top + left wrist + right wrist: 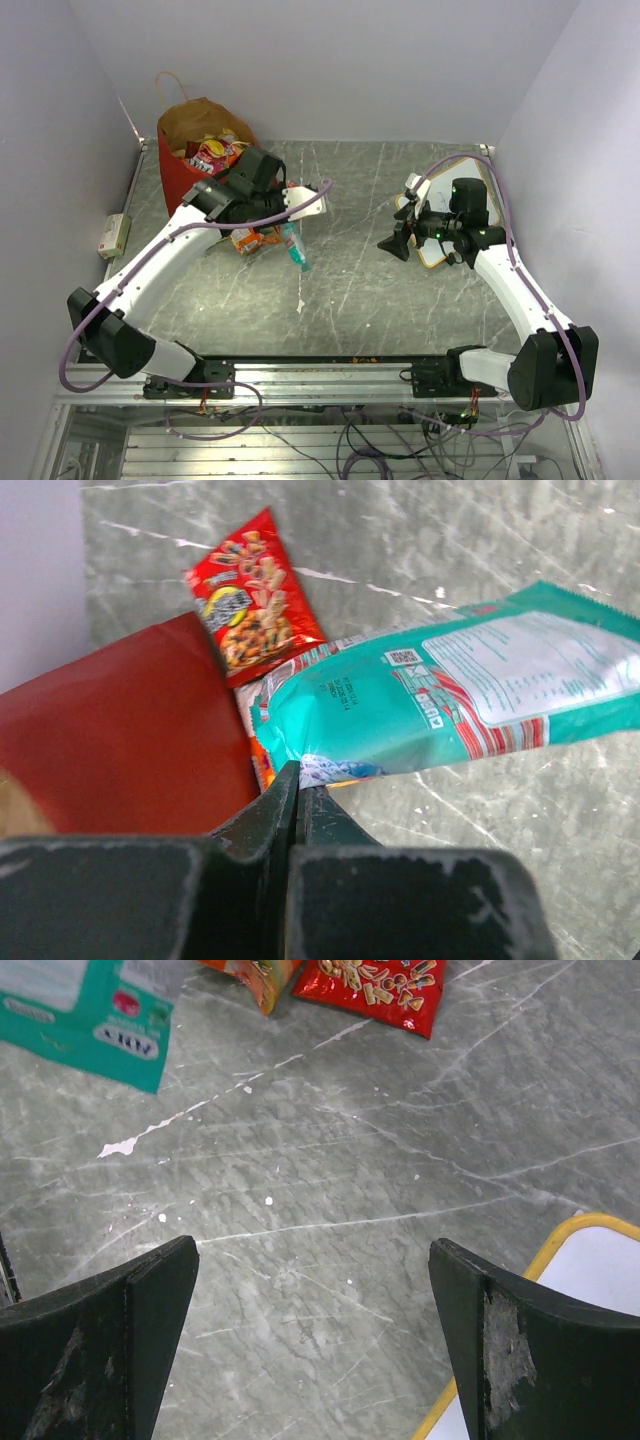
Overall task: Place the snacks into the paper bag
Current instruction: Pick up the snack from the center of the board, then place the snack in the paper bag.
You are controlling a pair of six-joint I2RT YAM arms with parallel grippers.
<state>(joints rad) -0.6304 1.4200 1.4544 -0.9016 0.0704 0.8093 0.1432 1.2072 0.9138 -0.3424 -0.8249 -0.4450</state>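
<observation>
Teal packet (450, 695): was pinched by one end, beside paper bag (130, 730)
Left gripper (298, 780): was clamped on it
Right gripper (312, 1260): was spread wide, held nothing

Outside the one paper bag (175, 170) are more than three packets: one teal packet (450, 700) at the left gripper (300, 780), one red packet (255, 590) beyond it, at least two orange packets (252, 240) beneath. Those inside the bag I cannot count. One white board (600, 1280) is beside the right gripper (312, 1260).
</observation>
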